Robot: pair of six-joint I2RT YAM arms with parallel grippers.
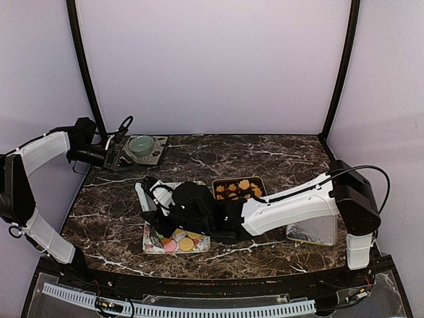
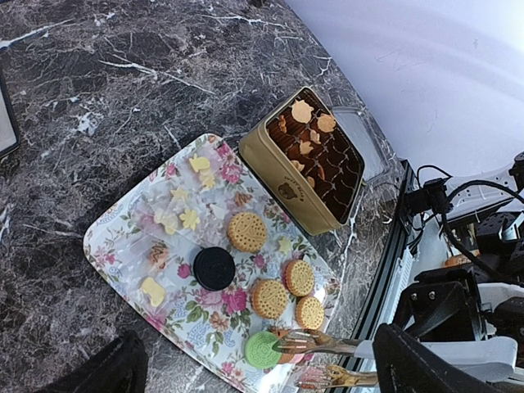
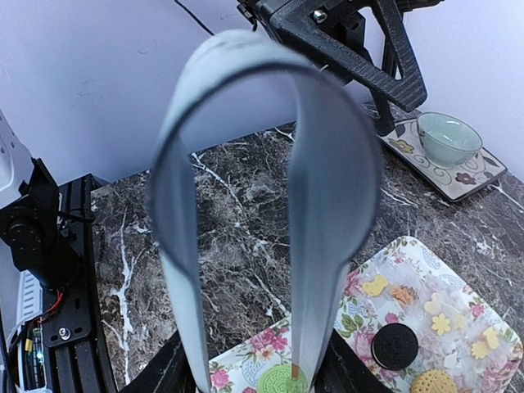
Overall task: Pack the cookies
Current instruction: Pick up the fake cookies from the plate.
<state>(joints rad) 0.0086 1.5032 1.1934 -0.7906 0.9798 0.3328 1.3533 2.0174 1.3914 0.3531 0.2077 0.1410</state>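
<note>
The cookies lie on a flower-patterned tray (image 2: 123,246): golden rounds (image 2: 246,232), a dark one (image 2: 214,268) and a green one (image 2: 264,350). More cookies fill the gold tin (image 2: 286,182) beside the tray. My right gripper (image 1: 173,211) is shut on pale blue tongs (image 3: 327,205) and hangs over the tray's near end. The tongs' tips stand apart. One tip (image 2: 307,340) rests at the green cookie's (image 3: 282,383) edge. My left gripper (image 1: 114,158) is open and holds nothing. It sits far back on the left, well away from the tray (image 1: 149,246).
A small patterned tray with a green bowl (image 1: 142,146) stands at the back left, right by my left gripper. A clear lid (image 1: 311,232) lies to the right of the tin (image 1: 237,189). Small wrapped star-shaped sweets (image 2: 190,218) are scattered on the flower tray's far half.
</note>
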